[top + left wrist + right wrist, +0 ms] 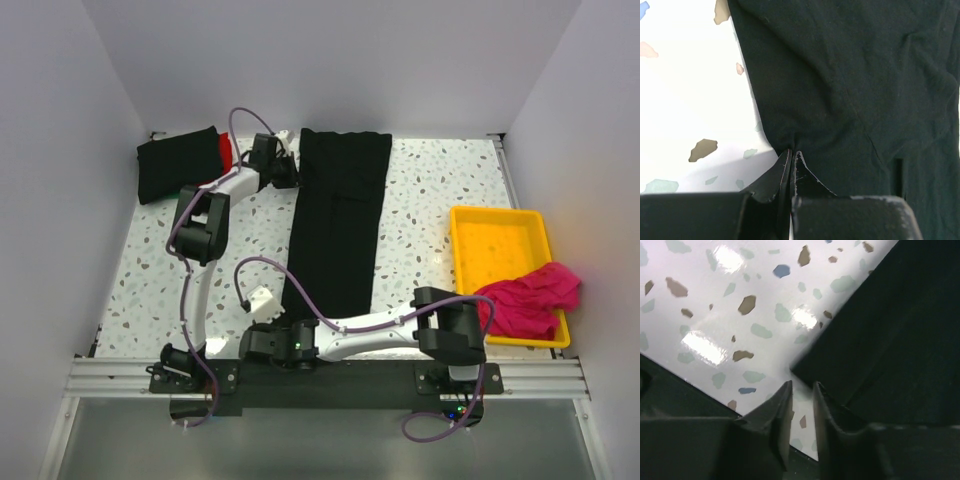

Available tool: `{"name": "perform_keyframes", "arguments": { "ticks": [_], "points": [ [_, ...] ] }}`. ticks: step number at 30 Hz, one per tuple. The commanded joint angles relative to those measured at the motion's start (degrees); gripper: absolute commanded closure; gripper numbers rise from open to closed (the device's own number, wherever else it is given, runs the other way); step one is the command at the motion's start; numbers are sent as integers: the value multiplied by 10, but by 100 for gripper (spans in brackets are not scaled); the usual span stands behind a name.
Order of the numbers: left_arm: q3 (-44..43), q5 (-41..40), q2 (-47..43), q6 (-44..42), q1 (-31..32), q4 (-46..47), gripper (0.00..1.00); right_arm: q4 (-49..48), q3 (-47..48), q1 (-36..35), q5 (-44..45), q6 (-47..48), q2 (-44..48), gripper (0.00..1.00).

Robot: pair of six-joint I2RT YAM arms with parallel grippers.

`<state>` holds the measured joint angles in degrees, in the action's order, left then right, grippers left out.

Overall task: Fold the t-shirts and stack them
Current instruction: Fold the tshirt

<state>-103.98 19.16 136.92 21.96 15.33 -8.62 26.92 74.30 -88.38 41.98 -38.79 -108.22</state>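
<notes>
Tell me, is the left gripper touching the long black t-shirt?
Touching. The left wrist view shows the left gripper shut on the edge of the black t-shirt, creases running to its tips.

From above I see the whole desk (420, 200); my wrist cameras press close to opposite ends of the black t-shirt (338, 220)

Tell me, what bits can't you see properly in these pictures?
- Red t-shirt, top view: only a sliver shows; the folded black t-shirt hides the rest.
- Long black t-shirt, both wrist views: cut off by the picture edges.
- Pink t-shirt, top view: a crumpled heap whose own folds hide its sleeves and collar.
- Right gripper, top view: its fingers cannot be made out among the dark wrist parts.
</notes>
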Motion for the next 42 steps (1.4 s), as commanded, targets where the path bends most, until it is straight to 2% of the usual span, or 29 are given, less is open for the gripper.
{"name": "perform_keyframes", "arguments": {
  "ticks": [1, 4, 5, 10, 16, 19, 23, 24, 28, 32, 37, 42],
  "points": [
    [-13, -6, 3, -3, -10, 12, 100, -32, 19, -9, -25, 1, 1, 68],
    [-1, -13, -10, -5, -10, 15, 82, -33, 2, -1, -34, -3, 39, 52],
    [2, -14, -17, -5, -11, 17, 78, -25, -3, 2, -36, -15, 65, 50],
    [13, -18, -51, -2, -12, 18, 60, 72, -32, 23, -26, -63, 164, 50],
    [64, -55, -132, 23, -13, 11, 47, 124, -161, 61, -65, -146, 333, 50],
    [123, -85, -183, 66, -13, -15, 46, 125, -254, 93, -109, -174, 407, 51],
    [238, -161, -297, 149, -7, -65, 46, 118, -325, 131, -148, -197, 491, 50],
    [304, -175, -321, 161, -3, -66, 46, 117, -335, 141, -153, -198, 505, 49],
    [466, -227, -453, 196, 43, -62, 49, 109, -371, 155, -176, -205, 554, 47],
    [604, -277, -593, 226, 105, -63, 52, 73, -386, 169, -221, -202, 540, 48],
    [676, -270, -679, 244, 122, -86, 63, 14, -356, 172, -233, -178, 504, 48],
    [745, -240, -766, 244, 127, -90, 64, -84, -304, 171, -281, -161, 377, 51]
  ]
}}
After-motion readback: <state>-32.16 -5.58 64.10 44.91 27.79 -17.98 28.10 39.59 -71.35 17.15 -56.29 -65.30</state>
